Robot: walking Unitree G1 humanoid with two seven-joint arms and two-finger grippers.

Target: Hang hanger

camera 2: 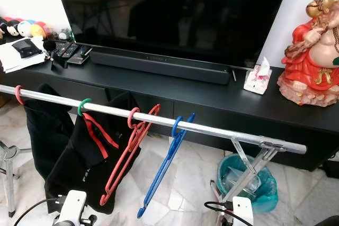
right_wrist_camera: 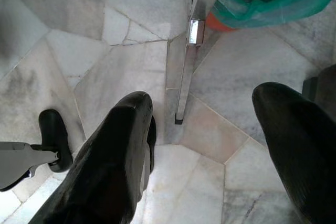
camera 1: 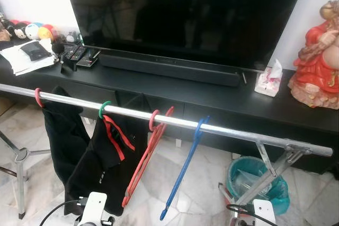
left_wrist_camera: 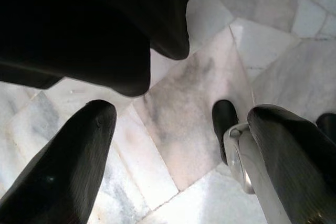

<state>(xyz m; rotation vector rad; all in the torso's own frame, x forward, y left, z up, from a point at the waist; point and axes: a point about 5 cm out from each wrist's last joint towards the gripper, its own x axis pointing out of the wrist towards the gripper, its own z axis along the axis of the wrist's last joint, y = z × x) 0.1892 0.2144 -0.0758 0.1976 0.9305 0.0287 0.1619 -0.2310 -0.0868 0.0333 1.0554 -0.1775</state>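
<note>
Blue hanger [camera 2: 165, 169] already hooked on rail [camera 2: 222, 133], beside red hanger [camera 2: 127, 154]. Left gripper [left_wrist_camera: 178, 156], right gripper [right_wrist_camera: 205, 150] low below rail, both spread wide, empty. Best withdraw without brushing it.

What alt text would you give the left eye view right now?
A silver rail crosses the frame before a black TV stand, carrying four hangers: pink and green ones holding black clothes, then a bare red hanger and blue hanger. A teal bin stands on the marble floor.

four hangers [camera 2: 164, 168] on rail [camera 2: 212, 129] before tv stand [camera 2: 222, 104]
</note>
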